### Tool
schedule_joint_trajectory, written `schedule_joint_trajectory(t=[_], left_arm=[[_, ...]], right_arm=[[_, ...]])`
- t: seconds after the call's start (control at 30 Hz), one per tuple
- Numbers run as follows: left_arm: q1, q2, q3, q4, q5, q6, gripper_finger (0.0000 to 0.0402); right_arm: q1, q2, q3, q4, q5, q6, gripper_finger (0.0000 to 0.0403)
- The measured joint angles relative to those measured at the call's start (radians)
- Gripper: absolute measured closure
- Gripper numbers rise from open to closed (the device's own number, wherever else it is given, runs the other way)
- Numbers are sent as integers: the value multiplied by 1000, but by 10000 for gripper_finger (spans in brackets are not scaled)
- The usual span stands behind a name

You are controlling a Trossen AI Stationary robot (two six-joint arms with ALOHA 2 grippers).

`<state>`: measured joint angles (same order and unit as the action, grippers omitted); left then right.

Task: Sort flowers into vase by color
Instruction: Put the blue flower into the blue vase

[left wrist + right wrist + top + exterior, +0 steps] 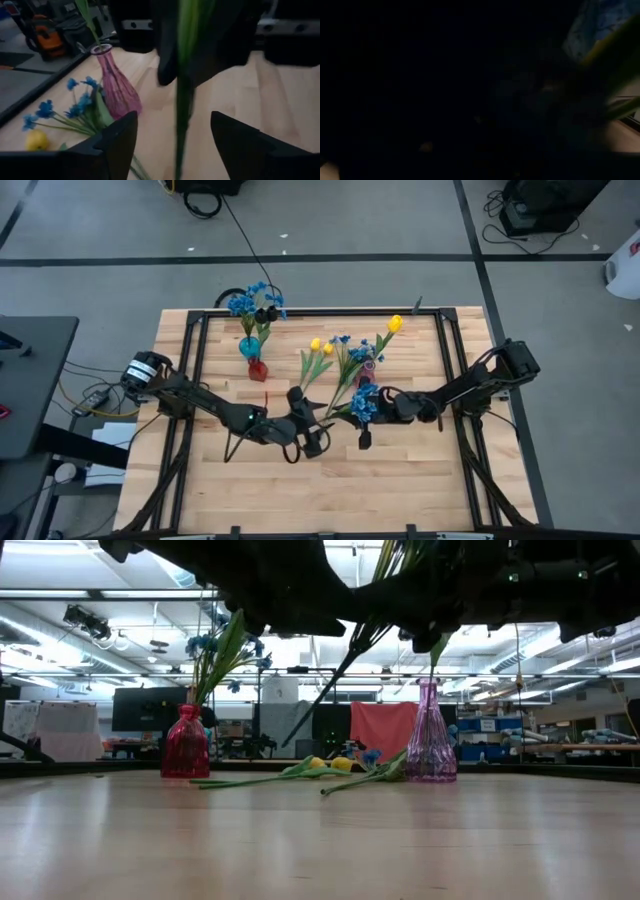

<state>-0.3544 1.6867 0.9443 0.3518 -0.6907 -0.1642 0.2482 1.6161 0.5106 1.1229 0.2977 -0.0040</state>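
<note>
- Mostly, my right wrist view was black; I could only pick out a blur of blue blossom and a green stem at its edge.
- From table height both arms were dark shapes along the top, so I couldn't separate them there.
- I saw the left gripper (309, 423) high over centre table, arm reaching in from nine o'clock, fingers (117, 137) spread wide apart around a green stem (183, 100) without pinching it.
- I saw the right gripper (372, 412) meeting it from three o'clock, jaws narrowed on that same stem, just beside a blue cluster (364, 402).
- I counted three vases: a red vase (257, 369) and a teal vase (249, 346) at eleven o'clock, holding blue flowers (243, 303) and dark tulips (265, 312), and a purple vase (431, 745) near centre holding one yellow tulip (395, 324).
- I counted two more yellow tulips (321, 346) lying loose on the table (400, 480) at twelve o'clock from the grippers, with loose blue sprigs (75, 102) beside them.
</note>
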Motion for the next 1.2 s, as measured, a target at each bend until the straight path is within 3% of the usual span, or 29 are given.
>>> schedule_joint_trajectory(t=[0.17, 0.43, 0.9, 1.2], left_arm=[[21, 7, 0, -18, 39, -58, 124], [52, 23, 1, -1, 57, -79, 136], [82, 48, 1, 25, 119, -99, 214], [82, 48, 1, 52, 122, -74, 300]], right_arm=[[-8, 0, 0, -5, -3, 0, 330], [-8, 0, 0, -5, -8, 0, 330], [-8, 0, 0, 14, -17, -37, 330], [-7, 0, 0, 32, -37, -48, 330]])
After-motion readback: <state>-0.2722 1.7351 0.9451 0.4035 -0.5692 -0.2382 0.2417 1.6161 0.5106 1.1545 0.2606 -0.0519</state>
